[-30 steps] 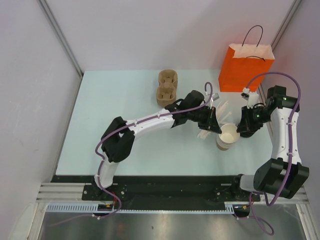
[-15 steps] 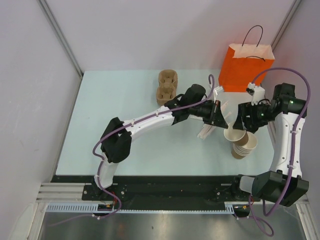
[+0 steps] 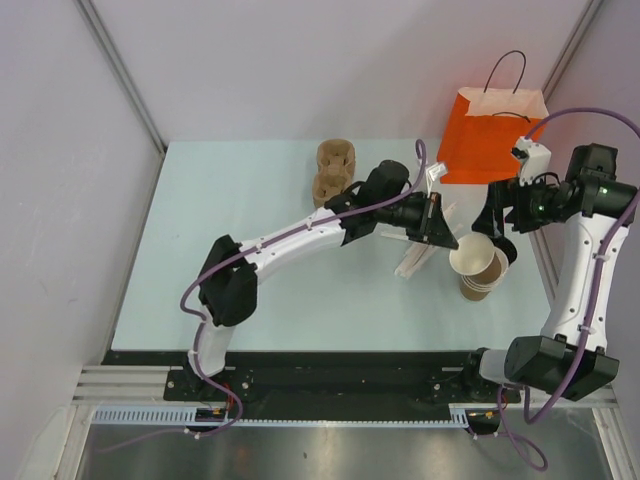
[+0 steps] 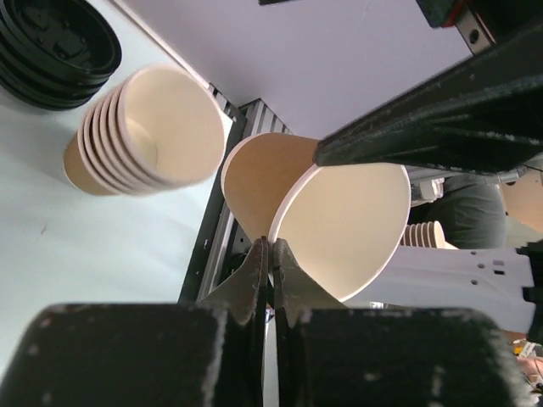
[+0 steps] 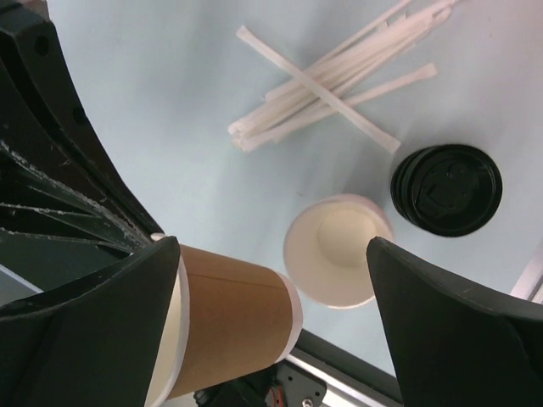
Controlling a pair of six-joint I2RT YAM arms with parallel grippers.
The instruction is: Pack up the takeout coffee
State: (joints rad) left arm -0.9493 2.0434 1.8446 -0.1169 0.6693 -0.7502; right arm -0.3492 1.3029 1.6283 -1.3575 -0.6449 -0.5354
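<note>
Left gripper (image 4: 270, 248) pinches the single cup (image 3: 472, 255) by its rim, right-centre of the top view.
Cup is tilted, close to the cup stack (image 3: 483, 288). Right gripper (image 5: 273, 254) fingers are spread wide around it. Lids (image 5: 445, 189) and straws (image 5: 339, 76) lie nearby.

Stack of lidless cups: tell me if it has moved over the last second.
Yes. The stack of lidless cups has shifted right, away from the straws toward the table's right edge; the left gripper holds a single cup over it.
</note>
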